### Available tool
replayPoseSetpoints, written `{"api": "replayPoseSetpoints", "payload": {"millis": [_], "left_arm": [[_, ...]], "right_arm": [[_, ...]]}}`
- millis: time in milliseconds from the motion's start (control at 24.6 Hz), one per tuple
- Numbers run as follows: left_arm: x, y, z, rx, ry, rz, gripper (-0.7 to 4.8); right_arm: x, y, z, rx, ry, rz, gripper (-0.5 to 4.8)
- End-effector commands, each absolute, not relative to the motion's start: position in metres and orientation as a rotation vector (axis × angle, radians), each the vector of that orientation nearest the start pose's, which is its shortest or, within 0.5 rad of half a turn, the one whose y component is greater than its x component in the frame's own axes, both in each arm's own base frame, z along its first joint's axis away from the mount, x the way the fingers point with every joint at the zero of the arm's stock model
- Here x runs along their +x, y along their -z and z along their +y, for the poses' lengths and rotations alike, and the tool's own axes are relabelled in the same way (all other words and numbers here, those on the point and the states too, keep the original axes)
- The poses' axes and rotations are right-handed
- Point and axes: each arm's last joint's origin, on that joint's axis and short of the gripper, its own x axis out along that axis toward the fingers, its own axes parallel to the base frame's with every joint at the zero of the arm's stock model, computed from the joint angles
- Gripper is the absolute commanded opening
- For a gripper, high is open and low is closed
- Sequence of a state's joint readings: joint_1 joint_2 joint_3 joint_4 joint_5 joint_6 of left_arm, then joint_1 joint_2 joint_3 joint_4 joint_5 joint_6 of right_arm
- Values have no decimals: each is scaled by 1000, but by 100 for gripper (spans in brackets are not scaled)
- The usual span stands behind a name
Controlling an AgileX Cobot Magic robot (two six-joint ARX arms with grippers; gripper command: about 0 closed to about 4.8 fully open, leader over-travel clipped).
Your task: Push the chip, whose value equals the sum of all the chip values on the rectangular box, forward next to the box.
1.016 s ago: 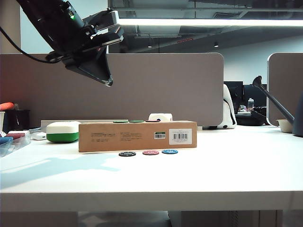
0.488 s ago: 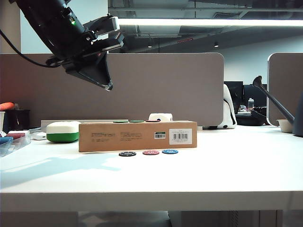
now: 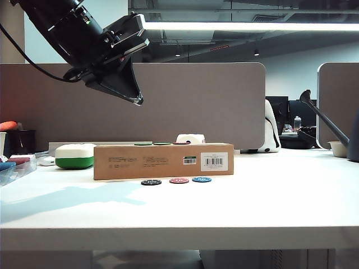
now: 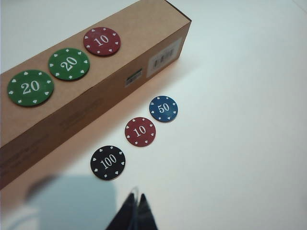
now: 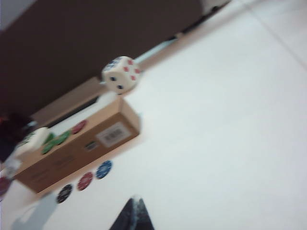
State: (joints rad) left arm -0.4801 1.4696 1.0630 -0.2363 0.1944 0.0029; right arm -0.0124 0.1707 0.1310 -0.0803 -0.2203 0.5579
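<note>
Grippers left (image 4: 135,211) and right (image 5: 134,211) closed above white table (image 3: 269,196).

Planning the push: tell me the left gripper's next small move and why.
Probably hold the left gripper still, shut and high above the table, while the right gripper goes to the near side of the blue 50 chip. The chips on the box read 20, 20, 10, which sum to 50.

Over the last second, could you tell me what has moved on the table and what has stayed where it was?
Both grippers moved: high above the rectangular box, the left one shifted slightly right and tilted, holding nothing. The chip, the red chip and the black chip stayed put. The right gripper appears only in its own wrist view.
</note>
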Motion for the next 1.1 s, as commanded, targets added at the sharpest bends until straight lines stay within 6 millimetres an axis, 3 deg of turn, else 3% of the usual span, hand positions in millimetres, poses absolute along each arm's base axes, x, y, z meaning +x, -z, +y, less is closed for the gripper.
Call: {"api": "replayPoseSetpoints", "payload": {"millis": [41, 163, 285, 488, 813, 1098], "left_arm": [[281, -270, -152, 90, 652, 632, -5], [281, -270, -152, 90, 652, 632, -5], [281, -270, -152, 90, 651, 631, -5], [281, -270, -152, 89, 651, 628, -5], [281, -270, -152, 89, 651, 628, -5], [281, -270, -152, 89, 651, 627, -5]], "right_arm": [[113, -203, 5, 551, -162, 146, -6], [132, -211, 13, 515, -230, 171, -6], [175, -211, 43, 302, -270, 325, -6], [254, -200, 106, 232, -479, 567, -6], [314, -174, 154, 83, -596, 770, -6], [340, -158, 168, 80, -629, 855, -6]]}}
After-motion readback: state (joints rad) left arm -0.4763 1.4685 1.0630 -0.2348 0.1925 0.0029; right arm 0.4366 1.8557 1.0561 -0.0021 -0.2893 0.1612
